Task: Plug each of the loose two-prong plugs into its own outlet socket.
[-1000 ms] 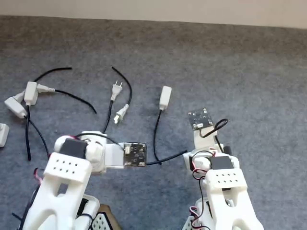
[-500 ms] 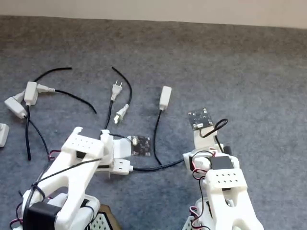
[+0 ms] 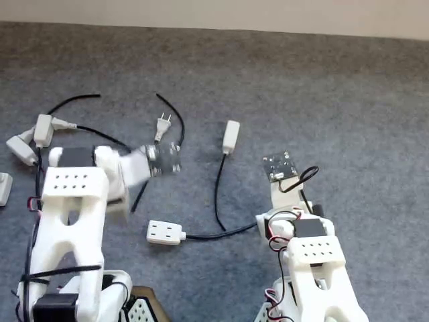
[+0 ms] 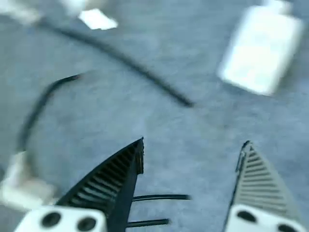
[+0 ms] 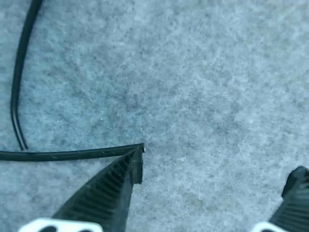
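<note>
Left gripper (image 4: pixel 193 142) open, jaws wide, nothing between them. It hangs over the left-middle of the desk (image 3: pixel 375 134), just short of the two-prong plug (image 3: pixel 161 126). That plug lies flat on its black lead, prongs toward the far edge. A blurred white body (image 4: pixel 263 48) sits ahead of the jaws; can't tell if it's a plug or a socket.

Right gripper (image 5: pixel 219 159) is also spread and empty, low over the near-right part of the desk. A black cable (image 5: pixel 72 154) runs right up beside it, probably the lead of the outlet block (image 3: pixel 165 232). The block lies toward the near edge, between my arms. Inline socket (image 3: pixel 231 136) is mid-desk, well apart from the plug.

Step as I read it: approach to pick the plug. Next move needs a grip across the plug body with the prongs left clear, then alignment to the socket slots. The right side likely has to pin the socket so it doesn't skid.

White connectors (image 3: pixel 42 131) by the left edge look already joined. Surface is grey felt (image 3: pixel 348 80), with a pale band (image 3: pixel 214 13) past the far edge.
</note>
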